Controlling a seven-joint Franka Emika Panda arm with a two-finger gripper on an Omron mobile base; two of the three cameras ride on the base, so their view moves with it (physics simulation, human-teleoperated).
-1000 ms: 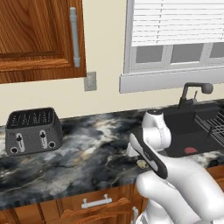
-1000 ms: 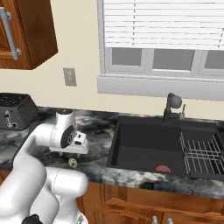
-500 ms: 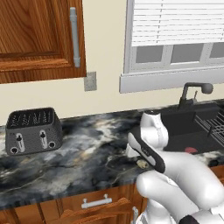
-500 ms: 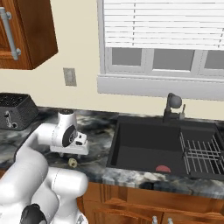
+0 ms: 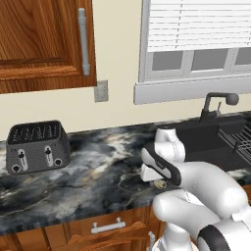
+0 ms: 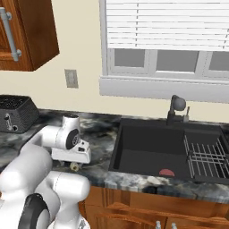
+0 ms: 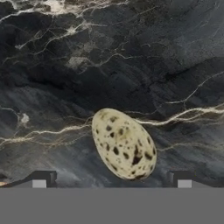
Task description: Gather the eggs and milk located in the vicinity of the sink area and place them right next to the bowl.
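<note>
A pale, dark-speckled egg (image 7: 123, 144) lies on the black marble counter (image 7: 131, 52), a short way left of the sink (image 6: 152, 145). My gripper (image 7: 111, 180) hangs right over it, open, with one dark fingertip (image 7: 43, 178) on each side of the egg and nothing held. From the base cameras the egg (image 5: 159, 185) (image 6: 74, 167) peeks out beneath the white hand near the counter's front edge. The milk and the bowl are out of view.
The black sink holds a wire rack (image 6: 206, 156) at its right and a flat red piece (image 6: 166, 172) on its floor, with a dark faucet (image 6: 177, 107) behind. A black toaster (image 5: 37, 146) stands at the counter's left. A wooden cabinet (image 5: 39, 44) hangs above.
The hand has sunk slightly toward the egg and the arm's elbow has shifted a little. The jaws stay open and the egg has not moved.
</note>
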